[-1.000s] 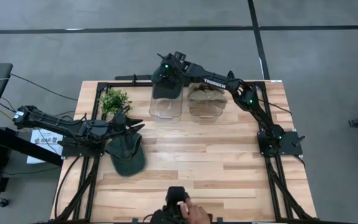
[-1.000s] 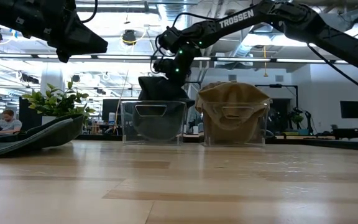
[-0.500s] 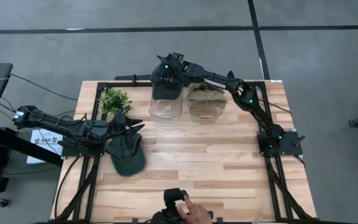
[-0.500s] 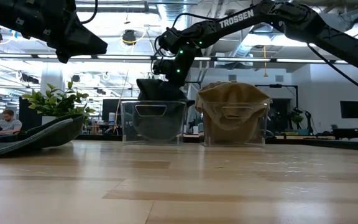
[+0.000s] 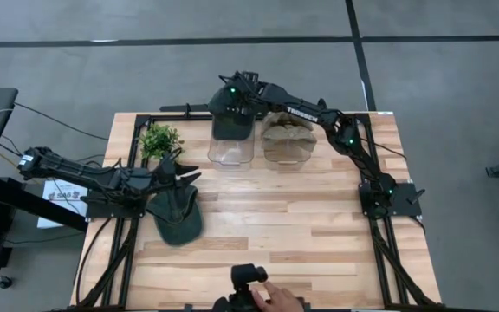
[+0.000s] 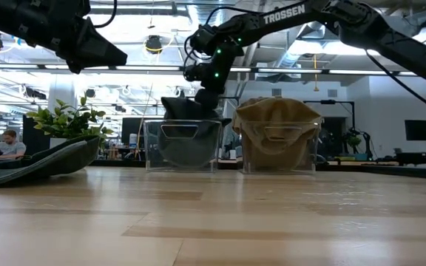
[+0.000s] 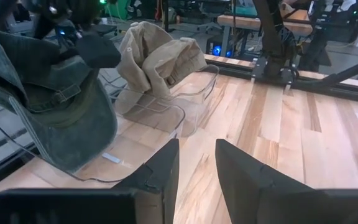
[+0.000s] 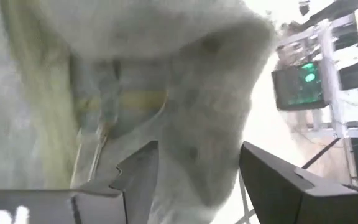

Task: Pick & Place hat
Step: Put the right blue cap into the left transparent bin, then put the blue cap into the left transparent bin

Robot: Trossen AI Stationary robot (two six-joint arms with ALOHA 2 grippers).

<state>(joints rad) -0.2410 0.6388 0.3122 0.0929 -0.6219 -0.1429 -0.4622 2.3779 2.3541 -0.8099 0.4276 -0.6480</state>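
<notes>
Reading "TROSSEN" along our right arm (image 6: pixel 285 13), we held our right gripper (image 5: pixel 233 100) spread apart over the dark green hat (image 5: pixel 231 123) in the clear bin (image 5: pixel 231 149); our left gripper (image 7: pixel 193 169) hovered, narrowly parted.

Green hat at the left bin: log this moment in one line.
right claw: open, above green hat | hat: in left clear bin | left claw: open, idle

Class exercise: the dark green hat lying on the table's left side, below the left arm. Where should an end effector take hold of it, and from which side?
Probably the brim of the green hat. In the low view it lies low, its edge curling up off the table, giving something thin to pinch. Come from above with the left end effector, open just over it; the soft crown would likely bunch.
</notes>
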